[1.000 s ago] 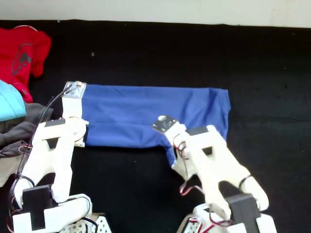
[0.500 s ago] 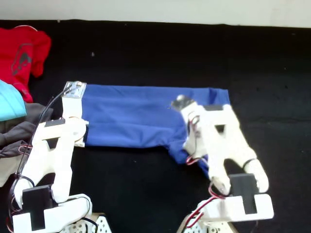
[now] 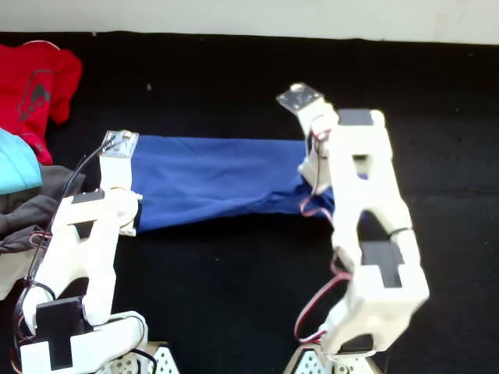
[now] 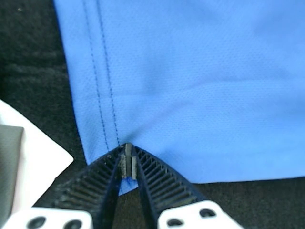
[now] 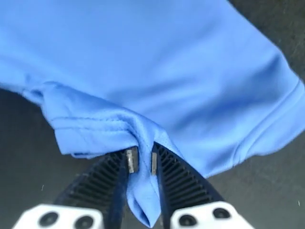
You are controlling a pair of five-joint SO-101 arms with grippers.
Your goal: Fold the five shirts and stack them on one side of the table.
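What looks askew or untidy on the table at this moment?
The blue shirt is not flat: its end at the right fingers is bunched and its near edge runs slantwise. At the left, the red shirt, cyan shirt and grey shirt lie heaped, crumpled.

Plain blue shirt (image 3: 210, 183), darker double stitching, on black table (image 3: 234, 78); red shirt (image 3: 35, 86), grey print, at ten o'clock.
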